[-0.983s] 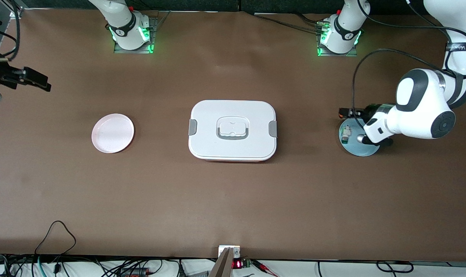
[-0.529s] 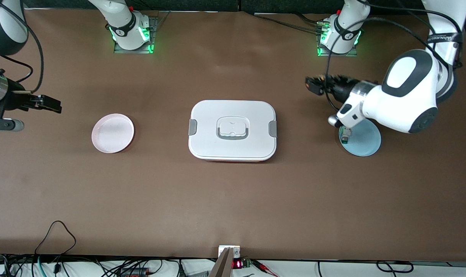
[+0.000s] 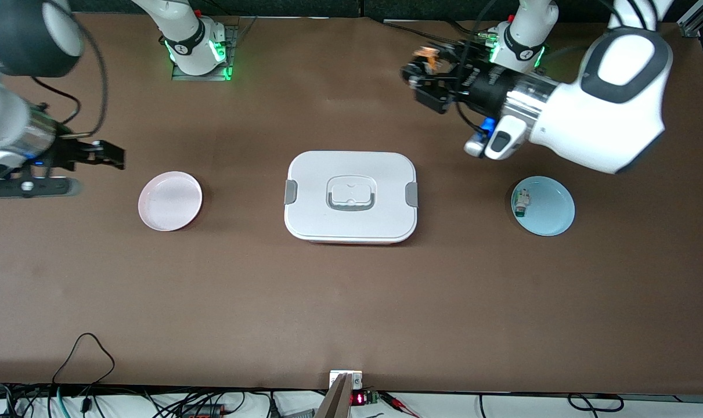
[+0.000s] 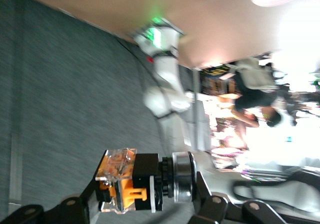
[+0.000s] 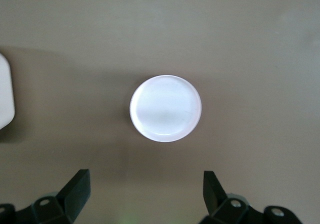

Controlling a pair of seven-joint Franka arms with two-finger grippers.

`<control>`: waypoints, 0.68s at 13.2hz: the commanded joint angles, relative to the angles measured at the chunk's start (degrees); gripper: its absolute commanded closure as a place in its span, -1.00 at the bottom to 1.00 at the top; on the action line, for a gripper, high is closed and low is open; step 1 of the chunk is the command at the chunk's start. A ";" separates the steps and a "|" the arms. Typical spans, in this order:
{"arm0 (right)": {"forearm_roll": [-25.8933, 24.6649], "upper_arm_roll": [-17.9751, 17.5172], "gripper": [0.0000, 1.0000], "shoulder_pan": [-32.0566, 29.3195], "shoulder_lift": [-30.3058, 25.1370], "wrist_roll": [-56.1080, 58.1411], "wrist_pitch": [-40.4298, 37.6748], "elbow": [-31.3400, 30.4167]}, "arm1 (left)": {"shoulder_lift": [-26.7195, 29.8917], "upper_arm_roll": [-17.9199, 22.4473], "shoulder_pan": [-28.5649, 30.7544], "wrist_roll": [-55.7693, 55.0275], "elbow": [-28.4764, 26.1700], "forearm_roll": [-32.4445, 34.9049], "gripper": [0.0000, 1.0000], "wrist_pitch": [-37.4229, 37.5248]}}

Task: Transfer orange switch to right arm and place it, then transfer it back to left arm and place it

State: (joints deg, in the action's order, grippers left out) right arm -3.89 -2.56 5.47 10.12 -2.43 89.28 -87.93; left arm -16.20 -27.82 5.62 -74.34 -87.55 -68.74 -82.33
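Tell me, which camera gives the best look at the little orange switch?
The left wrist view: the orange switch is seen close up, clamped in the left gripper. The front view shows only an orange speck; the right wrist view shows none.

Robotics lab, two bolted-down arms (image 3: 191, 43) on brown table (image 3: 351, 302), cables (image 3: 84, 400) along edge

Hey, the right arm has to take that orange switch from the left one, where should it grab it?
Probably the middle: the left end effector clamps the orange switch end to end, leaving the middle clear. The right end effector, open, would likely come in from the side.
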 commanded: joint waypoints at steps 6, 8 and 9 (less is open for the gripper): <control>21.95 2.20 -1.00 -0.89 0.87 -0.03 -0.08 0.31 | -4.88 -0.22 -11.68 -6.35 1.15 -11.50 0.91 -25.06; 29.70 2.12 -1.00 -0.55 0.43 -0.11 0.71 -1.01 | -5.24 -0.13 -12.56 -5.64 1.15 -12.56 0.91 -25.42; 32.95 2.03 -1.00 -0.63 0.51 -0.03 0.72 -1.01 | -5.25 -0.13 -12.56 -5.56 1.15 -12.47 0.91 -25.34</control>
State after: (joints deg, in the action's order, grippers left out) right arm 23.79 -0.18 4.97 11.04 -2.41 89.79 -88.24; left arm -20.89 -28.11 -6.56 -79.58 -87.71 -79.88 -107.41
